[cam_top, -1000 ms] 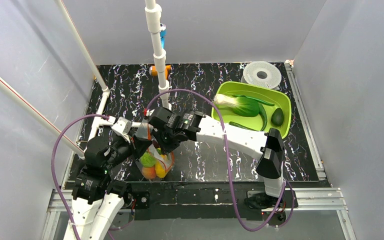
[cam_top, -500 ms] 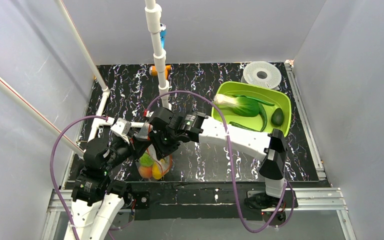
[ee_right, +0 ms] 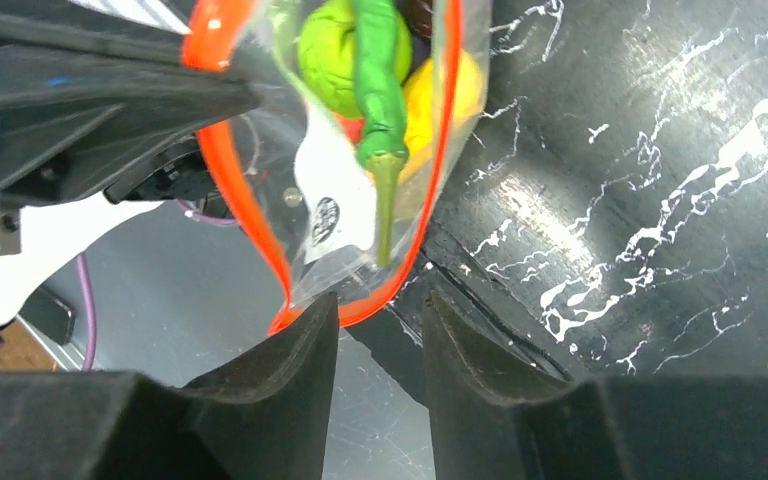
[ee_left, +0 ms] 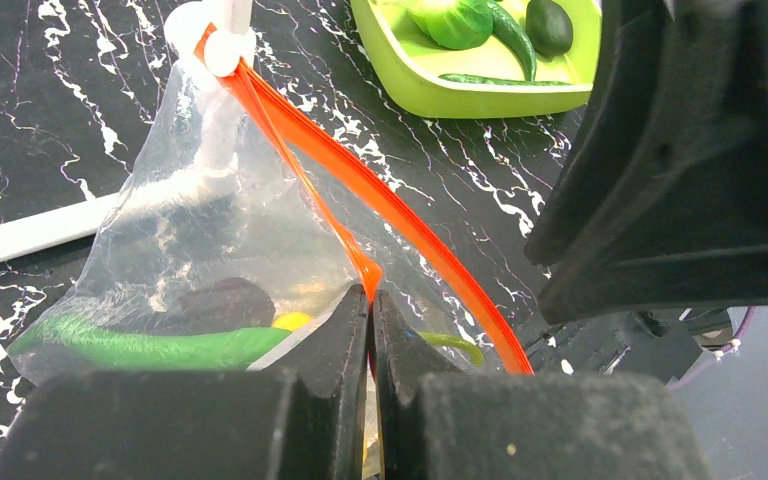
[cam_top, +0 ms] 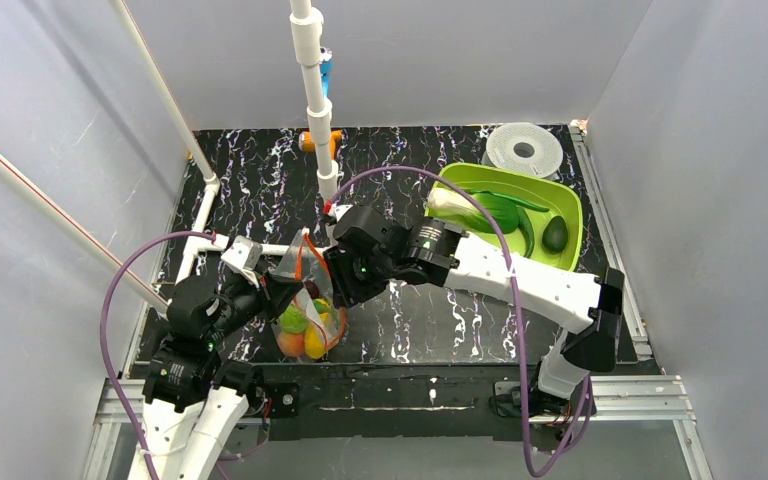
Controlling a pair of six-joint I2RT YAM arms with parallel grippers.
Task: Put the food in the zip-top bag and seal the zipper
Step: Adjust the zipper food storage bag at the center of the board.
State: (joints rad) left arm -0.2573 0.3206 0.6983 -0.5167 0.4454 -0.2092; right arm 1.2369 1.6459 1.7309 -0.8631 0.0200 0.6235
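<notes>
The clear zip-top bag (cam_top: 305,300) hangs at the near left with its mouth open. My left gripper (ee_left: 371,300) is shut on its red-orange zipper (ee_left: 400,215). Inside the bag are food pieces: a light green ball (ee_right: 330,45), a green pod (ee_right: 380,90), a yellow piece (ee_right: 455,95) and a dark plum (ee_left: 222,302). My right gripper (ee_right: 380,310) is open, nothing between its fingers, its left finger just at the zipper's curved end. More food, a leafy vegetable (cam_top: 485,212) and an avocado (cam_top: 555,233), lies in the lime-green tray (cam_top: 450,175).
A white pipe post (cam_top: 312,90) rises behind the bag, and a white clip (ee_left: 215,45) holds the bag's far corner. A white round spool (cam_top: 524,150) sits at the back right. The table's front rail lies just below the bag.
My right gripper has opened and its arm has swung right, its fingers still at the bag mouth. The left gripper keeps its hold on the zipper.
</notes>
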